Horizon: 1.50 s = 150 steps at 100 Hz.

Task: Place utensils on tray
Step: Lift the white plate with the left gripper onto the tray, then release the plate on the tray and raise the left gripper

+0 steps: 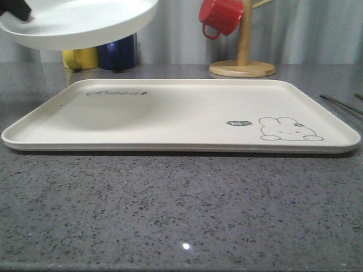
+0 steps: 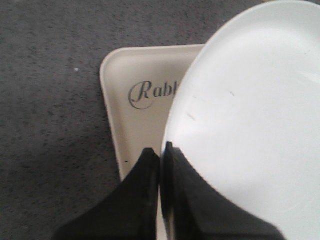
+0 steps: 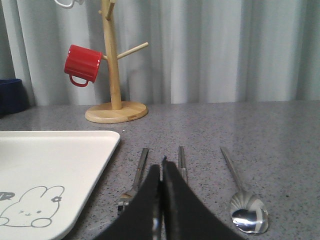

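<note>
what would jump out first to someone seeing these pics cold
Probably the white plate held up in the air by the left gripper, which is clamped on its rim above the far left corner of the cream tray. Next, the red mug hanging on the wooden mug tree behind the tray, and the fork, knife and spoon lying on the grey counter beside the tray.

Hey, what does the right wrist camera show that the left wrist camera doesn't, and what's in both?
Right wrist view: the fork, knife and spoon lying on the counter beside the tray, plus the red mug hanging on the wooden mug tree.

Left wrist view: the left gripper shut on the white plate, held above the tray's lettered corner.

Both: the cream tray and grey speckled counter.
</note>
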Each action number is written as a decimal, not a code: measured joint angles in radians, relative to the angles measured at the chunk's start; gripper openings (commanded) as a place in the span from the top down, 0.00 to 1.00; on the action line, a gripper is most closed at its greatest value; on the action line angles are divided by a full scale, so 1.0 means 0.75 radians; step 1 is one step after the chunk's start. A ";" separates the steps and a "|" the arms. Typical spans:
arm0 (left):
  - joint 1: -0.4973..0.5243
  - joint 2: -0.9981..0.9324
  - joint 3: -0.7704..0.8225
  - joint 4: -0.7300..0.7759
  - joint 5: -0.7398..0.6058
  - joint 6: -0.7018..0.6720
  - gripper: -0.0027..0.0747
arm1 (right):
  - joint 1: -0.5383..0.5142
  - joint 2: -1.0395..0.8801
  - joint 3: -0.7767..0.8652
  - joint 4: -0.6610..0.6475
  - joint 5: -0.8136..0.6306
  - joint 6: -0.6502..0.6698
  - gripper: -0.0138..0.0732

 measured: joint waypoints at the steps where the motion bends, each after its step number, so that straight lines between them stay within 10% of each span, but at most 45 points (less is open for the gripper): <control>1: -0.006 0.003 0.000 0.002 -0.004 -0.004 0.99 | 0.000 0.000 0.000 0.000 0.000 0.000 0.92; 110: -0.195 0.416 -0.146 0.194 -0.018 -0.206 0.98 | 0.000 0.000 0.000 0.000 0.000 0.000 0.92; 150: -0.195 0.416 -0.146 0.188 -0.018 -0.206 0.56 | 0.000 0.000 0.000 0.000 0.000 0.000 0.92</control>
